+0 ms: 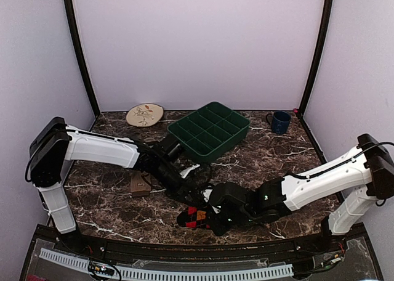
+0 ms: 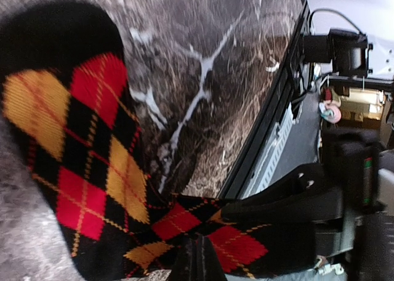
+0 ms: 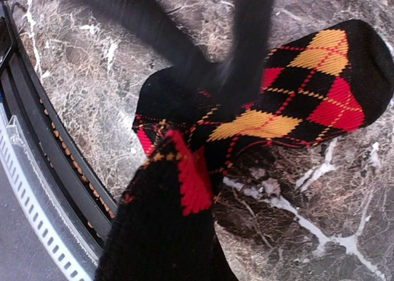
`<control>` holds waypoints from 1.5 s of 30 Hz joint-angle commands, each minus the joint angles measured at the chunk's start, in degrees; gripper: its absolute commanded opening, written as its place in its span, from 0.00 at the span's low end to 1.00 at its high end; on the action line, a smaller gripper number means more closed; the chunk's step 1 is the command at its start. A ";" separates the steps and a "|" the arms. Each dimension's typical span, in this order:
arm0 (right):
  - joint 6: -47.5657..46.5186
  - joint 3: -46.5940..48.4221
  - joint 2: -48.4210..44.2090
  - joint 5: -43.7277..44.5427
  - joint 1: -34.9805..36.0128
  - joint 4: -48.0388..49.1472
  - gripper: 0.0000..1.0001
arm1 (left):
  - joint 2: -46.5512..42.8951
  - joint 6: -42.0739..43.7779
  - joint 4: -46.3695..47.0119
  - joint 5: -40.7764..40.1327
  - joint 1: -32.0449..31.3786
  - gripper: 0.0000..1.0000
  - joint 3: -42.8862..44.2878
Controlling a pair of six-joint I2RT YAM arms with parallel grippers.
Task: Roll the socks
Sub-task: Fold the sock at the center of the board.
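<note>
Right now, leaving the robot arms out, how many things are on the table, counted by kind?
Socks: 1, the argyle sock
Boxes: 1, the tan box
Plates: 1, the beige plate
Trays: 1, the green divided tray
Mugs: 1, the blue mug
Total: 5
</note>
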 commanded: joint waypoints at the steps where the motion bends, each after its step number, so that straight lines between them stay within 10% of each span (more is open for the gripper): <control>1: 1.18 0.14 -1.59 3.37 0.80 1.66 0.00 | 2.51 2.76 -2.09 5.27 -1.59 0.00 0.91; 45: -6.73 7.19 -3.63 6.93 -2.89 -5.03 0.00 | 10.96 -0.76 -0.69 -5.16 -2.94 0.00 1.27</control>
